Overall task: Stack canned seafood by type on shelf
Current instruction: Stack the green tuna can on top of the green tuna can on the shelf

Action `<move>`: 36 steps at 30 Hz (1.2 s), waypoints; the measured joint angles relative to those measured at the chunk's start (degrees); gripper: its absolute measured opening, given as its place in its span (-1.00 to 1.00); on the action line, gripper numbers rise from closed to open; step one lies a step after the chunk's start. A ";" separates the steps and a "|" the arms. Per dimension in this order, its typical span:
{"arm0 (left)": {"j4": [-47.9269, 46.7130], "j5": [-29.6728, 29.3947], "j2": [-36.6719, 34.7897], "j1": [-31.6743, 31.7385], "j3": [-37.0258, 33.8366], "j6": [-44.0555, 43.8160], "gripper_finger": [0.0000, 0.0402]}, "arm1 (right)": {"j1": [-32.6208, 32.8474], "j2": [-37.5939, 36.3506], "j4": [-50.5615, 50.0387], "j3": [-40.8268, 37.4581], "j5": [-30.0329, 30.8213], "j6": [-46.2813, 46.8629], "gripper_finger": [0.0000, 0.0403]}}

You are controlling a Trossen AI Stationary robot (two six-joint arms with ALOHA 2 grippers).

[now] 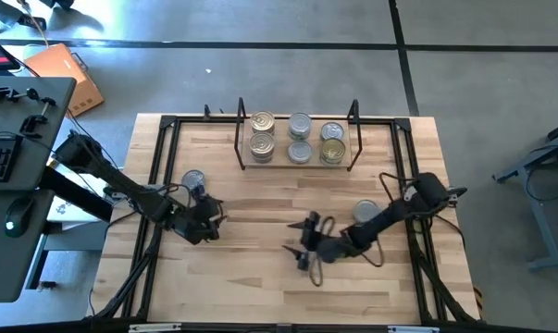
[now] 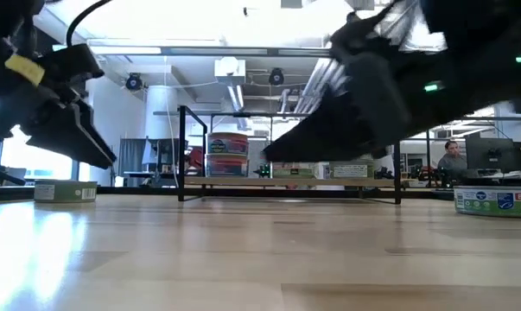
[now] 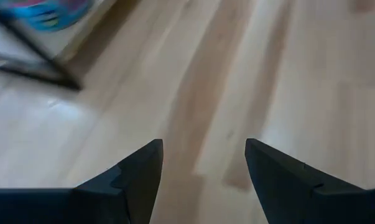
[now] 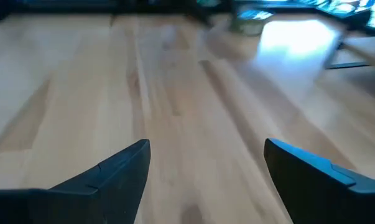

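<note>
We see the right gripper (image 1: 308, 248) low over the table (image 1: 260, 277), fingers apart and empty, a loose can (image 1: 366, 212) just behind it, left gripper (image 1: 212, 222) spread too, another can (image 1: 193, 179) beside it, beyond both the shelf (image 1: 297, 165) holding cans (image 1: 299, 139) in six spots, some stacked.

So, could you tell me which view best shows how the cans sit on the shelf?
The high view: looking straight down, it shows all six can tops in two rows on the shelf. The low view shows the shelf edge-on, with stacks overlapping. The left wrist view shows only a blurred corner; the right wrist view nothing clear.
</note>
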 joint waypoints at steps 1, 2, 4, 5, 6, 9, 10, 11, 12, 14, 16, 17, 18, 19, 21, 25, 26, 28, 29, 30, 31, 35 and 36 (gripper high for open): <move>4.65 0.71 0.04 0.00 -1.48 2.16 0.10 | 1.07 -0.88 2.01 -1.77 1.98 0.63 0.53; 9.40 1.35 0.06 0.02 -2.85 4.01 0.10 | 2.19 -1.94 3.40 -3.45 4.08 1.43 0.53; 19.01 2.30 0.04 0.02 -4.96 8.18 0.10 | 4.65 -4.81 3.73 -6.53 8.45 3.91 0.53; 23.01 2.80 0.04 0.02 -5.79 10.15 0.10 | 5.79 -6.27 3.33 -7.68 10.63 5.58 0.53; 26.36 3.31 0.04 0.03 -6.52 12.31 0.10 | 7.00 -8.02 2.67 -8.89 12.61 7.15 0.52; 32.05 4.33 0.06 0.02 -7.16 16.84 0.10 | 10.28 -14.17 -3.00 -11.83 18.27 10.99 0.45; 32.87 4.38 0.06 0.02 -7.16 17.51 0.10 | 11.27 -16.37 -6.46 -12.56 19.90 13.06 0.40; 33.39 4.43 0.06 0.02 -7.18 18.02 0.10 | 12.25 -18.82 -11.14 -13.26 21.55 15.74 0.35; 33.56 4.79 0.08 0.04 -7.16 18.03 0.10 | 13.01 -21.17 -16.42 -13.73 22.53 19.08 0.29; 33.37 4.84 0.09 0.07 -7.16 18.05 0.10 | 14.02 -25.91 -29.44 -13.97 22.77 28.85 0.16; 33.25 4.86 0.09 0.07 -7.16 17.85 0.10 | 14.44 -30.01 -44.28 -13.32 21.69 39.79 0.02; 33.23 4.87 0.09 0.07 -7.16 17.61 0.10 | 14.44 -31.59 -50.95 -12.70 20.15 44.89 -0.06; 33.26 4.88 0.11 0.07 -7.16 17.59 0.10 | 14.41 -33.07 -57.45 -12.05 18.41 49.38 -0.14; 33.26 4.87 0.11 0.07 -7.16 17.57 0.10 | 14.41 -34.12 -63.40 -11.38 16.61 53.15 -0.22; 33.22 4.88 0.11 0.09 -7.16 17.62 0.10 | 13.97 -35.52 -73.06 -10.00 11.77 59.92 -0.38; 33.17 4.88 0.11 0.09 -7.16 17.59 0.10 | 12.79 -35.80 -87.00 -9.14 0.29 70.31 -0.69; 33.21 4.86 0.11 0.09 -7.16 17.59 0.10 | 12.51 -35.69 -89.03 -9.14 -2.14 72.06 -0.76; 33.18 4.88 0.11 0.09 -7.16 17.59 0.10 | 12.07 -35.22 -91.36 -9.14 -6.02 74.47 -0.90; 33.20 4.86 0.11 0.09 -7.16 17.59 0.10 | 11.97 -34.88 -91.95 -9.14 -7.26 75.09 -0.95; 33.22 4.86 0.11 0.09 -7.16 17.59 0.10 | 11.82 -34.57 -91.93 -9.14 -7.50 75.58 -0.97; 33.22 4.88 0.11 0.09 -7.16 17.59 0.10 | 11.62 -34.19 -91.60 -9.13 -7.54 75.81 -0.97; 33.35 4.88 0.11 0.09 -7.16 17.59 0.10 | 10.39 -32.49 -87.64 -8.96 -6.86 75.37 -0.94; 33.45 4.86 0.11 0.09 -7.16 17.59 0.10 | 9.94 -32.11 -85.95 -8.92 -6.67 74.52 -0.94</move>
